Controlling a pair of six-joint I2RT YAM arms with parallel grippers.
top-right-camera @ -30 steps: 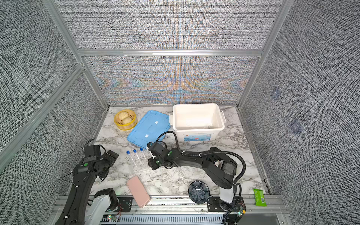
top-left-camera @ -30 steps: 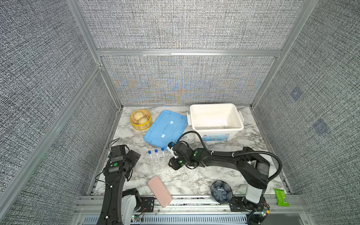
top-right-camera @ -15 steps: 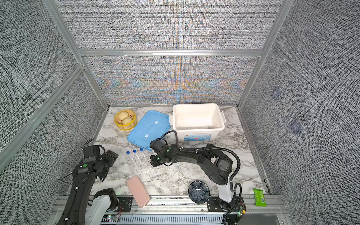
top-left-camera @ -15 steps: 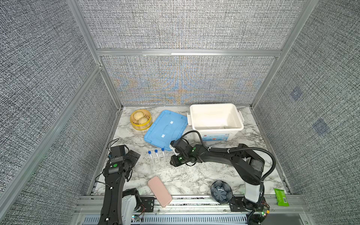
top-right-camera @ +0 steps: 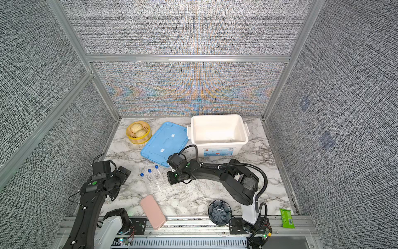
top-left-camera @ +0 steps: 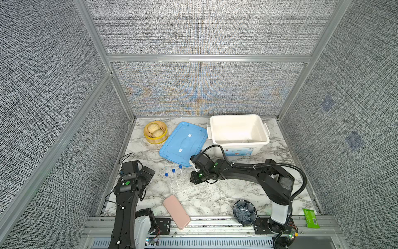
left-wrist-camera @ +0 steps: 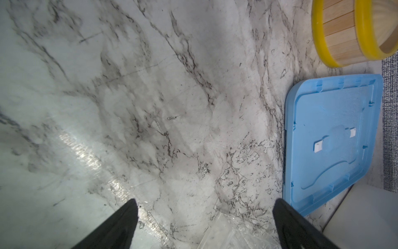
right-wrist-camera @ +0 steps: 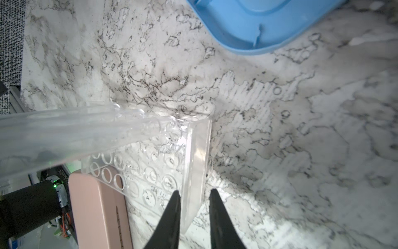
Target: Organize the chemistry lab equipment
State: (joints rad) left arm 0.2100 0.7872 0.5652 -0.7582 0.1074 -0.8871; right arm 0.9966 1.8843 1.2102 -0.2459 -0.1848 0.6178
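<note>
straddling the rack's end wall, the right claw had its jaws drawn narrow but not clenched. the wall ran between the two black fingers, close against one, while a sliver of marble showed between it and the other finger. whether either pad pressed the plastic could not be told.

the rack sat on the marble top, and its holed plate reached away from the claw toward the pink case near its far corner. clear tubes slanted over the holed plate, with their rounded ends nearest the gripped wall.

in both top views the right claw sat low, just right of the tubes, whose three blue caps pointed toward the blue lid just behind them. the rack itself was too clear to make out there. the white bin stood right of the lid, behind the right arm.

the left claw was released, with its fingers spread wide and nothing between them except marble and a bit of clear plastic. in a top view it sat left of the tubes, apart from them.
</note>
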